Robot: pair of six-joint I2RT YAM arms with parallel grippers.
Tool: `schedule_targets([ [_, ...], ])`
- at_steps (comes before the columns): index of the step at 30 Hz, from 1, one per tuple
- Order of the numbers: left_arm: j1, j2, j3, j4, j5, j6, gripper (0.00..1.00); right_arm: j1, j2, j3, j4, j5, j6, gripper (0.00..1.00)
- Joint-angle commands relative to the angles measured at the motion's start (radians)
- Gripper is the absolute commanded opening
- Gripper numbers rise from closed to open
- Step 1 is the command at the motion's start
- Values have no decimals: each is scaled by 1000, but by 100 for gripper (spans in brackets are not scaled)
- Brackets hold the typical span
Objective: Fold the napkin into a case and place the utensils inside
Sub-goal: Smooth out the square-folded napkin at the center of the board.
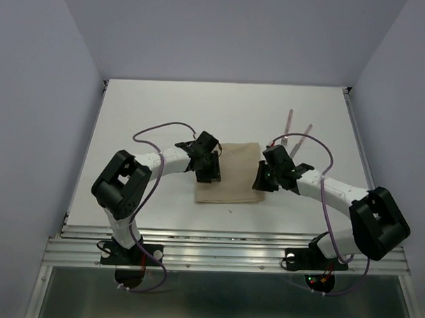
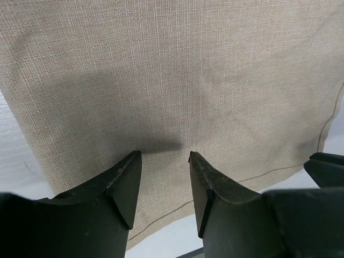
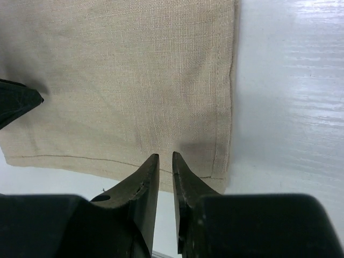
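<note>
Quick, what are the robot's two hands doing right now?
Left gripper: open over the napkin, holding nothing.
Right gripper: nearly shut at the napkin's edge; a grip cannot be told.

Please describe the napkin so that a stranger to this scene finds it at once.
On the white table, look between the left gripper and right gripper. The napkin lies flat there, a tan cloth with a stitched hem. It is far wider than the slim pink-handled utensils at its far right.

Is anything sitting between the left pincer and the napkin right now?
Nothing visible does. The left pincer hangs open directly over the napkin, with only bare tan cloth below its fingertips.
</note>
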Motion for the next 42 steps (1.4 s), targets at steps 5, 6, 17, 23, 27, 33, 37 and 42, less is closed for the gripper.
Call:
schedule_targets([
  [5, 2, -141, 18, -38, 36, 36, 52, 9, -120, -23, -12, 48, 54, 21],
  [6, 3, -156, 9, -38, 37, 32, 52, 9, -127, -28, -18, 42, 60, 21],
  [17, 3, -210, -207, -4, 69, 16, 31, 9, -45, -147, 71, -8, 124, 18],
  [23, 3, -161, -255, 42, 80, 8, 17, 9, -75, -115, 46, 50, 109, 18],
  [27, 2, -276, -239, 11, 53, 2, 17, 9, -104, -49, -23, 82, 91, 18],
  [33, 3, -377, -262, -50, -9, -6, 23, 9, -121, -19, -24, 70, 98, 18],
  [37, 5, -333, -337, 34, 25, -30, 22, 9, -77, -46, 9, 47, 117, 19],
  [42, 5, -221, -376, 86, 14, -44, 20, 9, -25, -120, 60, 38, 134, 19],
])
